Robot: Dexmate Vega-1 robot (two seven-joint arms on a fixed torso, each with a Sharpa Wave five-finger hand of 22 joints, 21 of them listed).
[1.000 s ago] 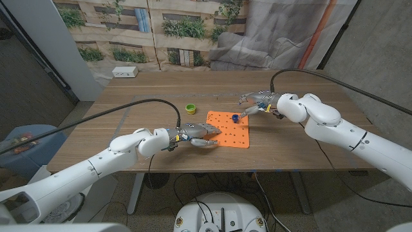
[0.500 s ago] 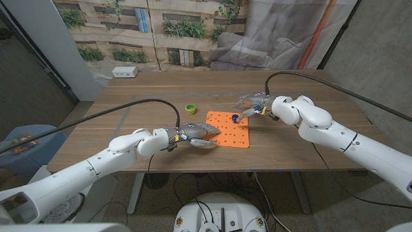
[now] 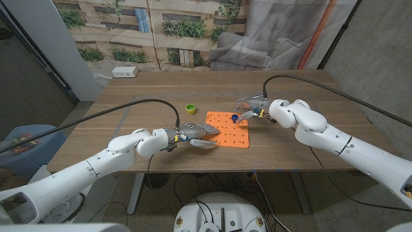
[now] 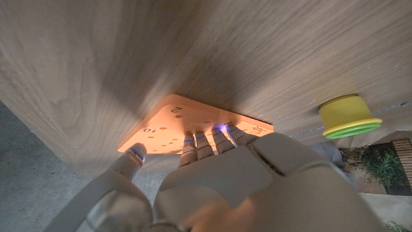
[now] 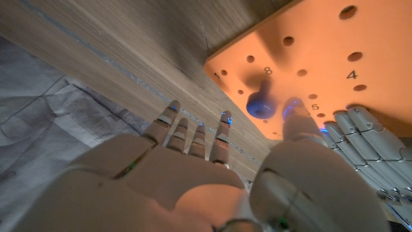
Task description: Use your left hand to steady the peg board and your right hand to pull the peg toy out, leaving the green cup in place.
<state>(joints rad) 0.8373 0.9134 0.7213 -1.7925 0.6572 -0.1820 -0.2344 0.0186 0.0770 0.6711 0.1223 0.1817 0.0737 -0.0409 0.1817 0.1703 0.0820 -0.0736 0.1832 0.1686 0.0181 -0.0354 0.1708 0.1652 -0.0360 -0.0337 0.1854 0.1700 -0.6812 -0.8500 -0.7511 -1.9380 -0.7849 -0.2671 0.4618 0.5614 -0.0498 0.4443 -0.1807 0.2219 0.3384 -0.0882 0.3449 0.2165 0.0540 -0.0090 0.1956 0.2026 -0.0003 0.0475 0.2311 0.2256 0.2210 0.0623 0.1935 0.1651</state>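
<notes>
**Peg in board, right hand at the peg, left hand on the board's left edge**

The peg (image 5: 260,105) is a small blue piece with a rounded head, standing upright in a hole of the orange board (image 3: 230,129). In the right wrist view it sits between the printed numbers 8 and 5. In the head view the peg (image 3: 235,118) appears as a small blue spot near the board's far edge, toward the right hand.

The board is a flat orange square with rows of small holes and printed numbers, lying flat on the wooden table (image 3: 129,106) near its middle.

The right hand (image 3: 250,107) is at the peg. The right wrist view shows the thumb tip just beside the peg's head and the other fingers (image 5: 193,132) spread over bare table past the board's edge. Whether the thumb touches the peg cannot be told; nothing is grasped.

The left hand (image 3: 196,135) rests its fingertips (image 4: 209,138) on the board's left side, fingers extended, holding nothing. The left wrist view shows the numbers 2 and 10 beside those fingertips.

The green cup (image 3: 190,109) stands on the table beyond the board's left corner, apart from it. The left wrist view shows its yellow body and green rim (image 4: 346,116).

A white box (image 3: 125,72) lies at the table's far left corner.
</notes>
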